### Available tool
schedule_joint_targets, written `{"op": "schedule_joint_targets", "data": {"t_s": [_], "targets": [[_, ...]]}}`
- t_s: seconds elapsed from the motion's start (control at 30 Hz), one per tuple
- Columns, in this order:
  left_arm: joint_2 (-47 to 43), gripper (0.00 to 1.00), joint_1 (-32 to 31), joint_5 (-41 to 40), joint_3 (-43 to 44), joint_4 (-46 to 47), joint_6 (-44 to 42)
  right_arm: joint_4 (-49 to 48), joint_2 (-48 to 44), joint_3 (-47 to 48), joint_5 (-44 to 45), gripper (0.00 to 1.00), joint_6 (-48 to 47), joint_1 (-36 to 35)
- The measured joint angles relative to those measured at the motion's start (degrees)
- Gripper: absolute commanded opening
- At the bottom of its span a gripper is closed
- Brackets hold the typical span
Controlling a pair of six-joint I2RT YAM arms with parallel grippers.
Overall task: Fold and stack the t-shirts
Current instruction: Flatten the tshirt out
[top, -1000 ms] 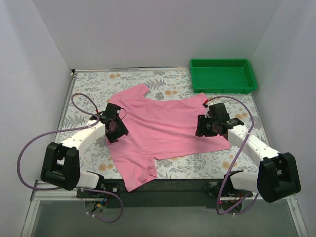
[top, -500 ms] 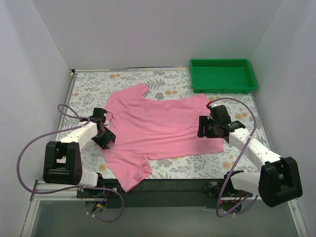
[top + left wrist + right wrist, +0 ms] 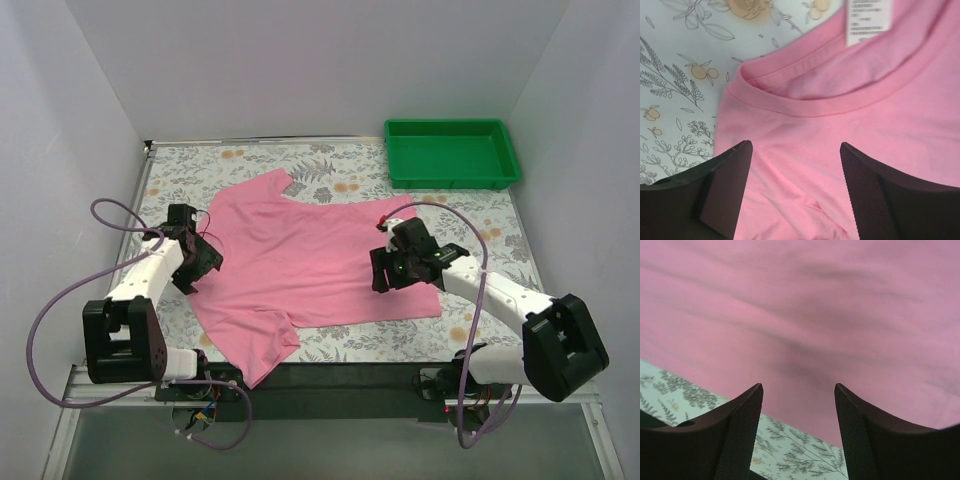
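A plain pink t-shirt (image 3: 310, 255) lies spread flat on the floral table, collar toward the left, hem toward the right, and one sleeve hanging near the front edge. My left gripper (image 3: 203, 266) is at the shirt's left edge. In the left wrist view it (image 3: 795, 160) is open above the fabric (image 3: 880, 110), just short of the collar (image 3: 805, 107) and its white label (image 3: 867, 20). My right gripper (image 3: 382, 274) is over the shirt's right part. In the right wrist view it (image 3: 797, 390) is open over the shirt's edge (image 3: 815, 300), holding nothing.
A green plastic tray (image 3: 498, 178) stands at the back right corner with nothing in it. The floral tabletop (image 3: 200, 170) shows around the shirt. White walls close in the left, back and right sides. Cables loop beside both arms.
The shirt has slid to the left on the table. My left gripper moved left to the collar. My right gripper moved left over the shirt.
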State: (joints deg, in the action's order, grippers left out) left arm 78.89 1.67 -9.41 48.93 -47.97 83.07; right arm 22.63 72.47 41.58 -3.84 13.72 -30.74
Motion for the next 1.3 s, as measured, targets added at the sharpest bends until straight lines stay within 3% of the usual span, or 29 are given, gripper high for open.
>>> {"op": "schedule_joint_targets", "data": {"t_s": [0.23,0.57,0.93,1.07,1.3], "targets": [[-6.47,0.72,-1.18,1.66,4.48,0.22,-4.9,-3.34,8.37,5.97,-0.61,0.49,-0.02,-11.3],[-7.5,0.72,-3.63,4.31,3.82,0.33,-6.73,-2.89,11.74,2.12,1.27,0.47,2.62,-11.41],[-7.23,0.72,-3.63,4.17,3.39,3.39,-6.78,2.95,4.81,-2.75,0.66,0.47,4.55,-11.39],[-1.99,0.69,-3.63,4.85,3.41,6.01,-7.04,8.15,4.7,-1.36,0.72,0.48,4.0,-9.68],[8.26,0.58,-3.72,5.44,5.92,9.29,-7.87,7.87,4.85,7.13,2.95,0.48,2.12,3.17]]}}
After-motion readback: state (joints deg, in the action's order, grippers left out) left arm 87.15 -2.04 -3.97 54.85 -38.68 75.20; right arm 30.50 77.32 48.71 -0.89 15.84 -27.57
